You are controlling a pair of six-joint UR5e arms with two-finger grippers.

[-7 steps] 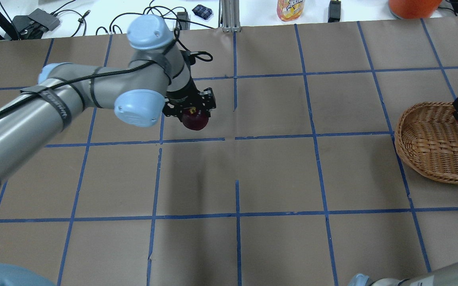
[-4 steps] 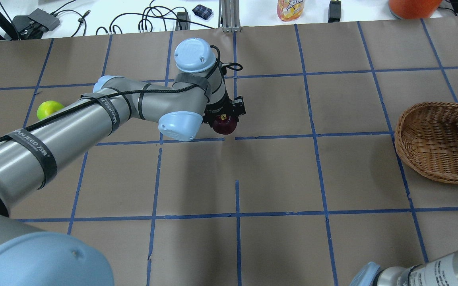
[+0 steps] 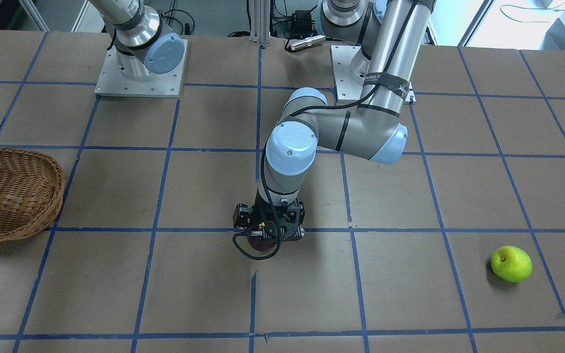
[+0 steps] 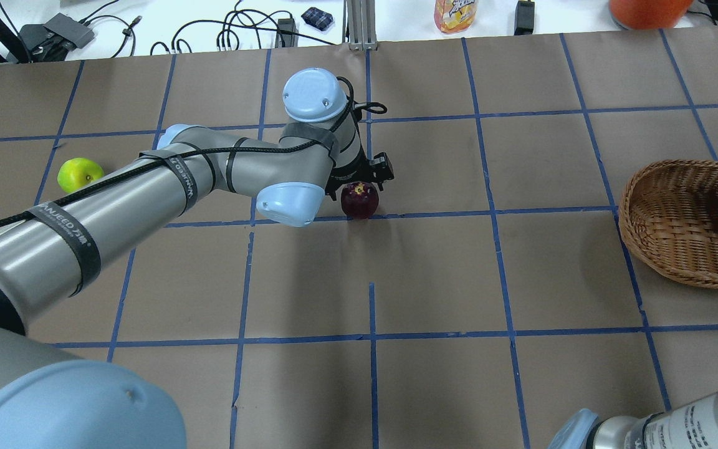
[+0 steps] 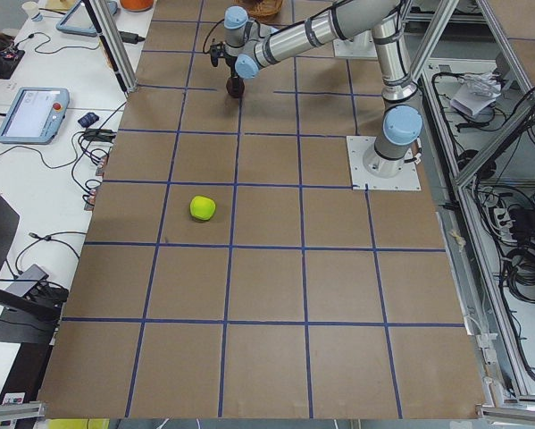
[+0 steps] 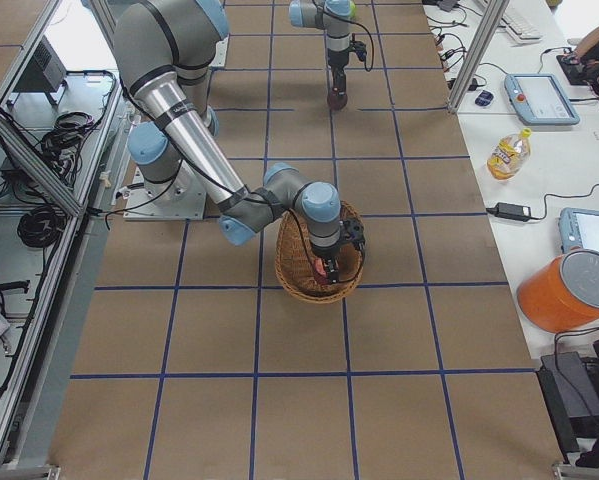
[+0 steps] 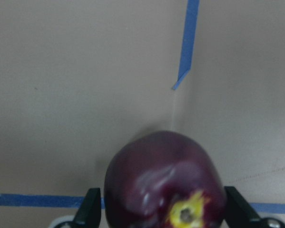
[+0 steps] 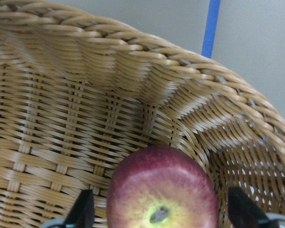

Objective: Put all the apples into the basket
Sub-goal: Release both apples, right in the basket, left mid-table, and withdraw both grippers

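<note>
My left gripper is opening around the dark maroon apple at the table's middle, with the apple low at the paper; the left wrist view shows a finger at each side of it. The lime green apple lies alone at the far left, on the right in the front view. The wicker basket stands at the right edge. My right gripper is down inside it, open, with small gaps on both sides of the red apple, which rests on the basket floor.
A yellow bottle, an orange bucket, cables and an aluminium post sit beyond the table's far edge. The arms' base plates are at the robot's side. Blue tape lines grid the brown paper.
My left arm has swung right with the maroon apple and lowered it toward the table, uncovering the green apple. My right gripper has gone down into the basket with the red apple.
</note>
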